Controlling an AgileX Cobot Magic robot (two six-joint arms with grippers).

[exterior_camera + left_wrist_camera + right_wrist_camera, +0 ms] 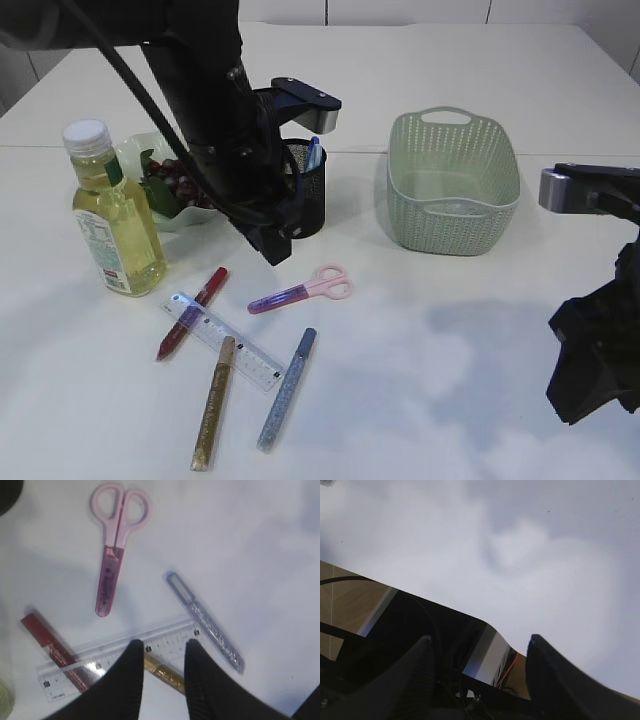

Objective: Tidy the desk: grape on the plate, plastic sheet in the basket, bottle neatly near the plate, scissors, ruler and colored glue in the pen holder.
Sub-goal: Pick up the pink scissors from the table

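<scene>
the left gripper (164, 652) hangs with fingers spread, empty, above the clear ruler (120, 660) that lies across the red glue stick (55, 650) and gold glue stick (165, 674). the pink scissors (114, 545) lie beyond. the right gripper (480, 652) is spread too, over bare table.

Bright, even light falls from above on the white tabletop (450, 330), which looks nearly washed out in the exterior view. Shadows are soft and greyish: a broad patch lies under the left arm, and mottled patches spread across the surface near the right arm. The bottle (112, 215) shows small highlights. The left wrist view is slightly soft, with the scissors (114, 545) mildly blurred. The right wrist view is dimmer and hazy, with its near dark parts out of focus.
</scene>
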